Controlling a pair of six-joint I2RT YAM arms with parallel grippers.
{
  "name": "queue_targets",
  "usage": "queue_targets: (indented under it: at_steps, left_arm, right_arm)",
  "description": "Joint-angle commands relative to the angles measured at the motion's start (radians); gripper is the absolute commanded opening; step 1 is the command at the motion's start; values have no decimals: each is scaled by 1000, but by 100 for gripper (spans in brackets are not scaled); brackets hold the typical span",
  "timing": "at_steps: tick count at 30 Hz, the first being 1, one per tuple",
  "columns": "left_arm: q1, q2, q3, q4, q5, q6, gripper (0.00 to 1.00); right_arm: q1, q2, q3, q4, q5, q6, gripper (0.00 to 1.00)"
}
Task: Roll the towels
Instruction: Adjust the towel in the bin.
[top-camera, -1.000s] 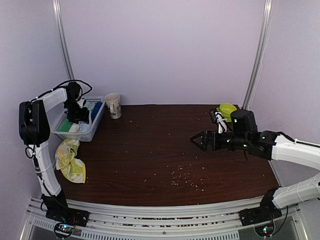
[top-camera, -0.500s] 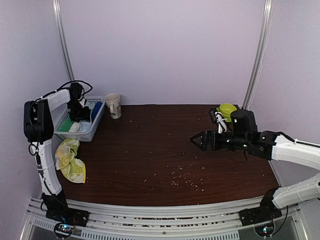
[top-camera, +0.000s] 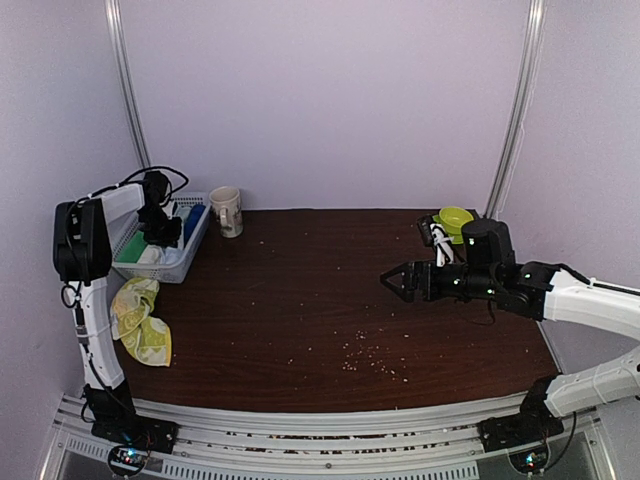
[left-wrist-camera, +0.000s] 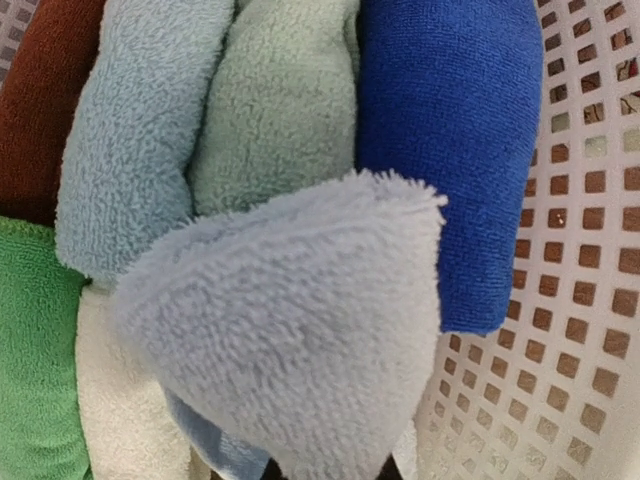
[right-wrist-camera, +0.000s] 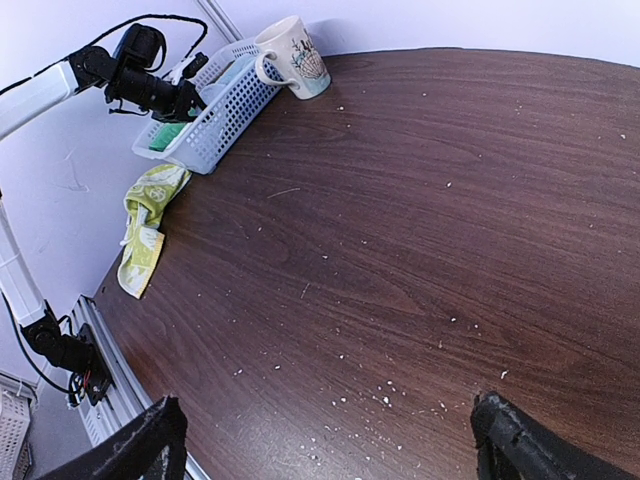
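**Pinching a towel in the basket**

Your left hand (top-camera: 157, 235) sits inside the white slatted basket (top-camera: 186, 262) at the upper left of the overhead view. Its fingers are closed together on a fold of the pale blue towel (left-wrist-camera: 290, 340). In the left wrist view that fold fills the lower middle of the frame, and its fluffy corner points to the upper right.

Packed around it lie other rolled cloths:
- a dark blue one (left-wrist-camera: 450, 150) against the basket wall on the right
- a pale green one (left-wrist-camera: 280, 110) at top centre
- a light blue one (left-wrist-camera: 130, 130) to its left
- a brown one (left-wrist-camera: 35, 100) in the upper left corner
- a green one (left-wrist-camera: 35, 350) at the left edge
- a white one (left-wrist-camera: 120, 400) at the lower left

The yellow-green towel (top-camera: 140, 322) lies crumpled and unrolled on the tabletop (top-camera: 320, 300), just below the basket at the left of the overhead frame.

Your right hand (top-camera: 400, 281) hangs above the tabletop right of centre. Its fingers are spread wide and hold nothing.

A mug (top-camera: 226, 211) stands just right of the basket, and a green bowl (top-camera: 455, 218) sits at the right of the overhead frame, behind the right arm.
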Motion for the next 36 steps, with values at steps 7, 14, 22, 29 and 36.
queue_targets:
  at_steps: [7,14,22,29,36]
  left_arm:
    - [2,-105,-125,63,176,30,0]
    - [1,-162,-174,81,218,60,0]
    - [1,-118,-190,69,309,101,0]
    - [-8,16,-130,-11,303,121,0]
    - [-19,116,-37,-82,217,120,0]
  right_arm:
    - [10,9,-6,24,-13,-6,100]
    - [12,19,-4,27,-13,-7,100]
    - [13,24,-2,24,-12,-8,100]
    - [12,25,-5,25,-13,-8,100]
    - [15,33,-2,24,-18,-5,100]
